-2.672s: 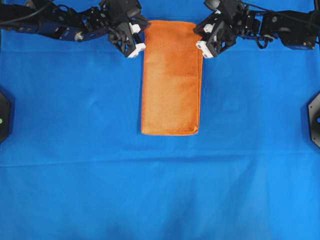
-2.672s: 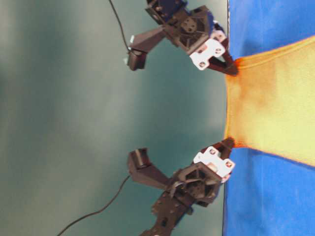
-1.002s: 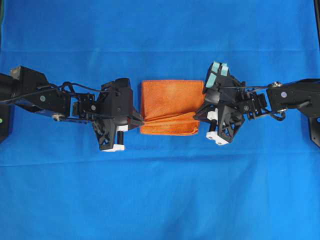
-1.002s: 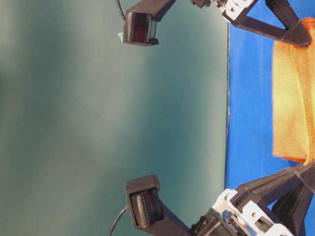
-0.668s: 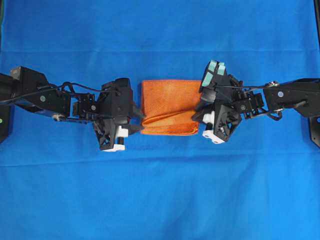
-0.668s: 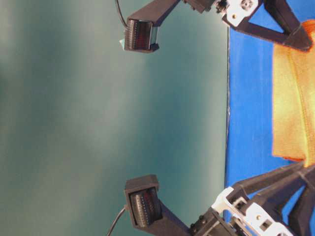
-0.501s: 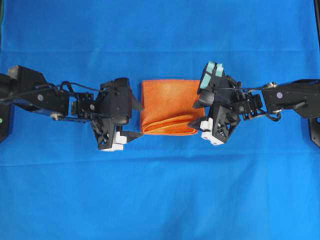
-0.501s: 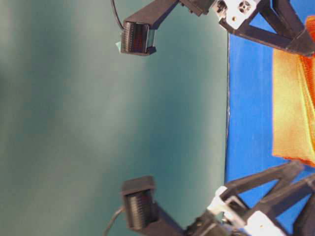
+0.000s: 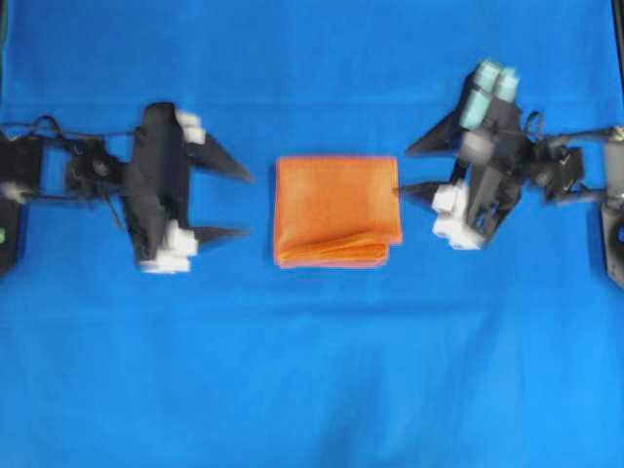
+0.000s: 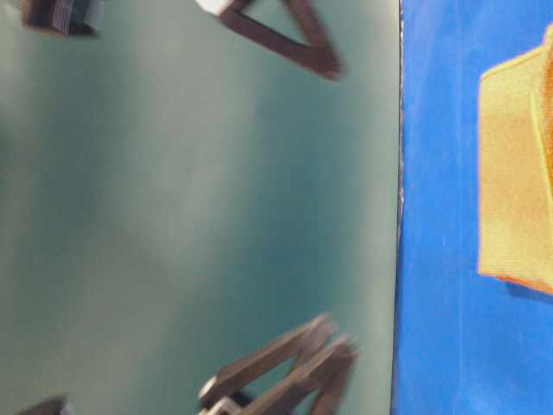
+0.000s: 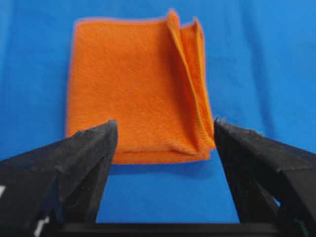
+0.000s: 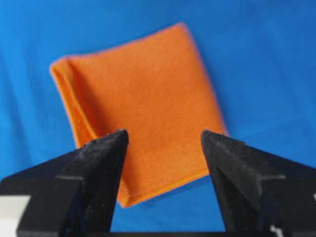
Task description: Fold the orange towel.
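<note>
The orange towel (image 9: 334, 212) lies folded into a small, thick rectangle in the middle of the blue cloth, its layered edges at the near side. It also fills the left wrist view as the orange towel (image 11: 133, 94), and shows in the right wrist view as the orange towel (image 12: 138, 108). My left gripper (image 9: 239, 205) hovers open to the left of it, apart from the fabric. Off its right side my right gripper (image 9: 408, 168) stands open too, with nothing between the fingers. In the table-level view the towel (image 10: 514, 181) lies flat at the right edge.
The large blue cloth (image 9: 312, 370) covers the whole table. Black fixtures sit at the far left edge (image 9: 8, 234) and far right edge (image 9: 614, 234). The table's edge (image 10: 399, 207) runs vertically in the table-level view.
Both grippers have let go of the towel's near corners, opened wide and drawn outward and away from it. The top layer has settled flat onto the fold.
</note>
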Available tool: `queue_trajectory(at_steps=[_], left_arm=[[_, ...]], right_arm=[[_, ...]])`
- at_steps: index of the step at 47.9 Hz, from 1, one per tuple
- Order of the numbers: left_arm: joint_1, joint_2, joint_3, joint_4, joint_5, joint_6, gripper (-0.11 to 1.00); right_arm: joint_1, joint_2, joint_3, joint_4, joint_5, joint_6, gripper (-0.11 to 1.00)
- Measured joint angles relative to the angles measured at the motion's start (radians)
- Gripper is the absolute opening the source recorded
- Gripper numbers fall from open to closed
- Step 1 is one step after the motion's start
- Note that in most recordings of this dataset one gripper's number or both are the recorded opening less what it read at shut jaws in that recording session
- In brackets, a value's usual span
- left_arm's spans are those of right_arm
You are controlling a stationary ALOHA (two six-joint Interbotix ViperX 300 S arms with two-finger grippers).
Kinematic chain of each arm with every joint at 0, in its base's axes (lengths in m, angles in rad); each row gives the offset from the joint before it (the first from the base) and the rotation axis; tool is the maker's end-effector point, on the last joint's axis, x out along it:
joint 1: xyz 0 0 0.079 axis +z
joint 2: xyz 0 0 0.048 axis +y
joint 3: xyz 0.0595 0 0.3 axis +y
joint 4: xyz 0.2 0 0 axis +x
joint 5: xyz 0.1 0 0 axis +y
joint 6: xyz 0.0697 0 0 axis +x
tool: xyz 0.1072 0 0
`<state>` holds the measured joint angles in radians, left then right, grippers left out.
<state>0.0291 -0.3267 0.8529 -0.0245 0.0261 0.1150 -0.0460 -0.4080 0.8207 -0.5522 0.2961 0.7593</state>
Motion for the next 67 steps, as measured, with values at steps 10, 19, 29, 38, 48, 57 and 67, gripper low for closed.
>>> queue_trajectory(at_steps=[10, 19, 29, 38, 48, 57, 67], left_arm=[[0.037, -0.210, 0.104, 0.000, -0.002, 0.003, 0.73], [0.060, -0.396, 0.204, 0.000, -0.002, 0.003, 0.72], [0.061, -0.598, 0.325, 0.000, -0.002, -0.012, 0.72], [0.060, -0.712, 0.431, 0.000, -0.002, -0.017, 0.72], [0.061, -0.782, 0.494, 0.000, -0.011, -0.043, 0.72], [0.061, -0.788, 0.499, 0.000, -0.012, -0.043, 0.72], [0.061, -0.788, 0.499, 0.000, -0.012, -0.043, 0.72]], right_arm=[[-0.002, -0.195, 0.086, -0.051, 0.028, -0.002, 0.63], [0.000, -0.390, 0.186, -0.087, 0.028, 0.000, 0.63], [-0.002, -0.568, 0.336, -0.100, -0.005, -0.002, 0.63], [-0.003, -0.666, 0.451, -0.101, -0.066, 0.003, 0.63], [-0.032, -0.675, 0.512, -0.101, -0.127, 0.012, 0.63], [-0.044, -0.666, 0.514, -0.100, -0.149, 0.012, 0.63], [-0.044, -0.666, 0.514, -0.100, -0.150, 0.012, 0.63]])
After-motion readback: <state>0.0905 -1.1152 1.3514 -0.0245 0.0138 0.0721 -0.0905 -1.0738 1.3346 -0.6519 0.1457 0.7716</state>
